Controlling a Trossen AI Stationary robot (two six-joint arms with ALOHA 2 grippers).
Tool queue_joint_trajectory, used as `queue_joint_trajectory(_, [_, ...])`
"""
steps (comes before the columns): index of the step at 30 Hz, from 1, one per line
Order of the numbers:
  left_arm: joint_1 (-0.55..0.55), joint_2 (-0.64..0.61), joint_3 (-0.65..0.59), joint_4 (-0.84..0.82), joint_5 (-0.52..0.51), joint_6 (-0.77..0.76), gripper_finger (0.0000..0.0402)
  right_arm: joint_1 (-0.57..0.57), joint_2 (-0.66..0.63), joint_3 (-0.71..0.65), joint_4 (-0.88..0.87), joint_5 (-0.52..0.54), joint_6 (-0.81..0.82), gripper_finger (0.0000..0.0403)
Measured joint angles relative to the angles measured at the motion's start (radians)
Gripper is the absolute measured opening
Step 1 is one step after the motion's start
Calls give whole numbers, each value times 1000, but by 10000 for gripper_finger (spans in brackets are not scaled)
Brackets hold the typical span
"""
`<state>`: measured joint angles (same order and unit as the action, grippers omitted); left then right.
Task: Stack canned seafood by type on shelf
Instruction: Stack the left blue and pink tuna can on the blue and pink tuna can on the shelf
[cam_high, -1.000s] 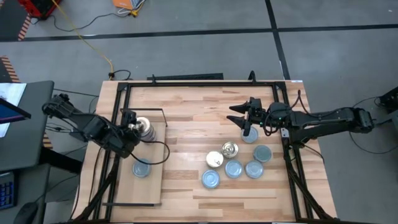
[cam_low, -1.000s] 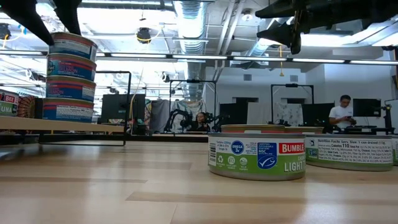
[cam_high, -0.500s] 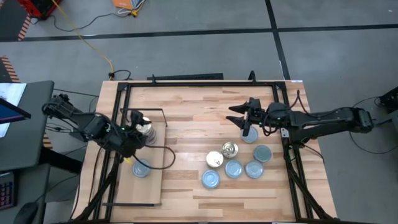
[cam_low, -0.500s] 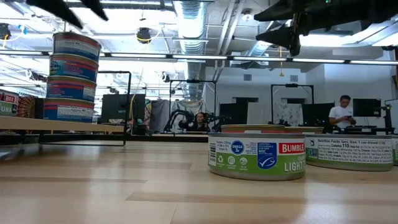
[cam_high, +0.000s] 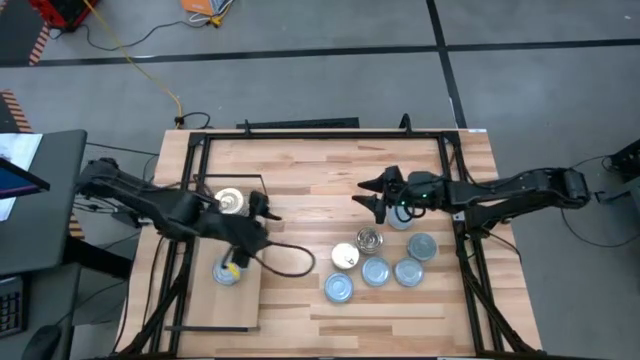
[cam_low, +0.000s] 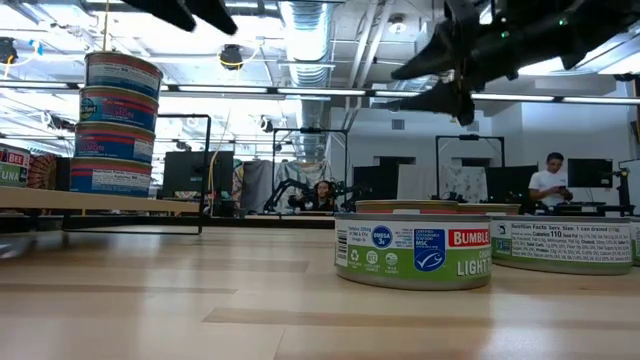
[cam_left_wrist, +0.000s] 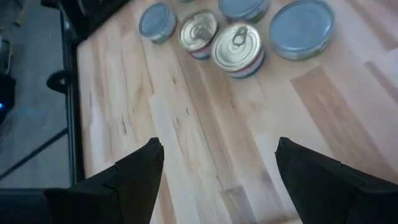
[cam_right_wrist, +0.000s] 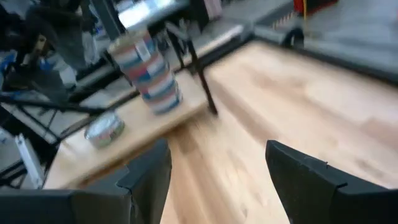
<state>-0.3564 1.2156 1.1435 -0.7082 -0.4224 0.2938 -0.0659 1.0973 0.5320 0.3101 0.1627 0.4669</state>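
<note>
Overhead, the left tool (cam_high: 262, 212) hovered with fingers spread and empty just right of the shelf (cam_high: 245, 310), where a gold-topped stack of tins (cam_high: 229, 202) stood by the black wire frame; a single blue-topped tin (cam_high: 226, 271) lay nearer. The right tool (cam_high: 378, 196), also spread and empty, hung above the table (cam_high: 300, 170), apparently just left of one tin, with the loose cluster (cam_high: 375, 270) nearer.
</note>
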Motion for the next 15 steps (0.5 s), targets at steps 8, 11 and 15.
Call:
queue_joint_trajectory(8, [60,139,-1,195,264,4,295,-2,74,125,-472,-191,-12,285])
queue_joint_trajectory(11, [88,144,-1,301,362,21,295,10,119,179,-568,-287,-52,285])
queue_joint_trajectory(15, [141,144,-1,390,449,34,295,22,220,257,-645,-309,-98,285])
